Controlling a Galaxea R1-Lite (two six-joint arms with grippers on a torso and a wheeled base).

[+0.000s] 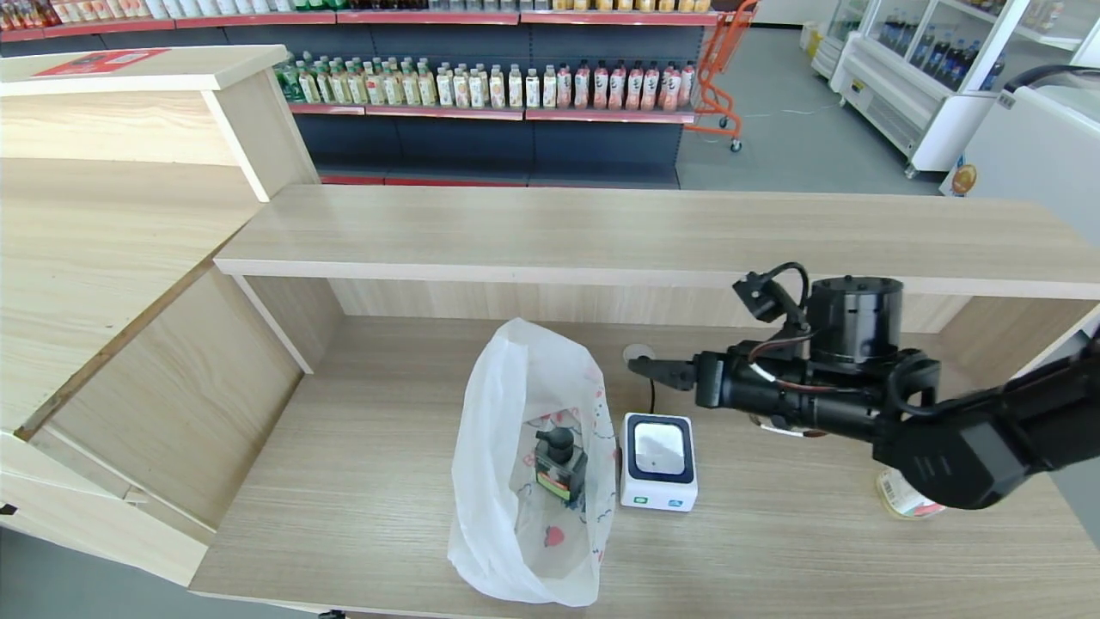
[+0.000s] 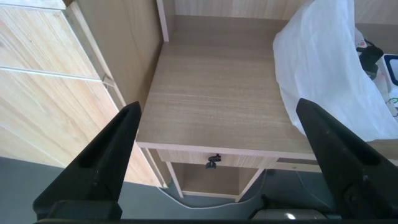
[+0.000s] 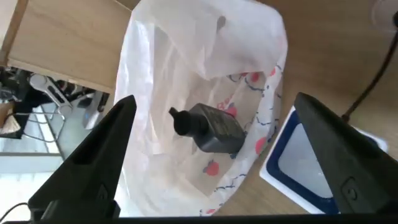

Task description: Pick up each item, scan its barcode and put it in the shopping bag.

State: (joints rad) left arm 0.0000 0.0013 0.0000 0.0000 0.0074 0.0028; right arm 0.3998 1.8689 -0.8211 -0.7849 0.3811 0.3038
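Note:
A white plastic shopping bag [image 1: 526, 481] stands open in the middle of the counter, with a dark bottle [image 1: 559, 465] inside it. Right of the bag lies the white, blue-framed scanner [image 1: 658, 460]. My right gripper [image 1: 650, 370] hangs above the counter just behind the scanner. In the right wrist view it is open [image 3: 216, 106] and holds nothing, looking down on the bag [image 3: 186, 56], the bottle [image 3: 214, 127] and the scanner [image 3: 305, 158]. The right arm partly hides a light bottle [image 1: 904, 501]. My left gripper [image 2: 219, 109] is open over the counter's near left edge, beside the bag [image 2: 323, 68].
A raised wooden ledge [image 1: 653, 232] runs along the back of the counter, and a wooden side wall [image 1: 172, 404] closes its left end. The scanner's cable runs to a round hole [image 1: 638, 352]. A drawer key [image 2: 213, 162] hangs under the front edge.

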